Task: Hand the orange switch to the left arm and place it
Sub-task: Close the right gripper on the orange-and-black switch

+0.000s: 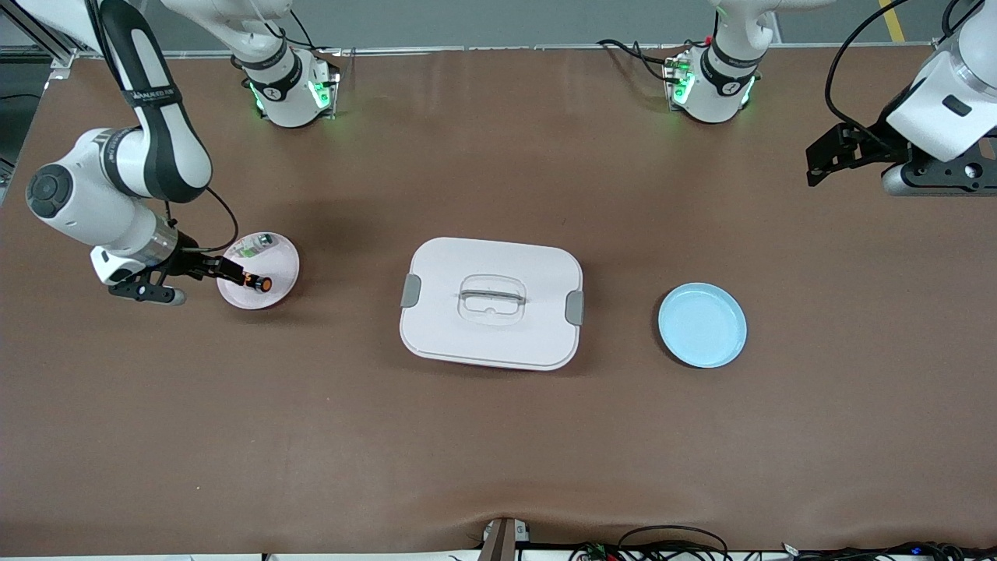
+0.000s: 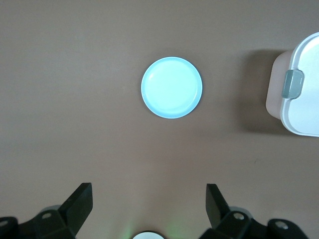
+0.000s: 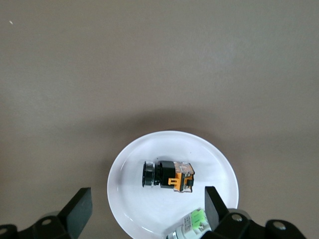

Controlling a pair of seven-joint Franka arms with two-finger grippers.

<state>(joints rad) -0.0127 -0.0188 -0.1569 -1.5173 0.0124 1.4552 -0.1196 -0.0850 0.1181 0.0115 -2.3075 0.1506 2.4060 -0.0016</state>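
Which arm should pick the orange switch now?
Right. The right gripper is open at the pink plate holding the orange switch. The left gripper waits open, the box in between.

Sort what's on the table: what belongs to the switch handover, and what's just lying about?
Job: orange switch on pink plate; box to avoid; blue plate; right gripper, jaws open; left gripper, jaws open, waiting.
Lying about: green-white part.

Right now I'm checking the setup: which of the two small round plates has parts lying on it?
The pink plate toward the right arm's end, holding the orange switch and a green-white part. The blue plate holds nothing.
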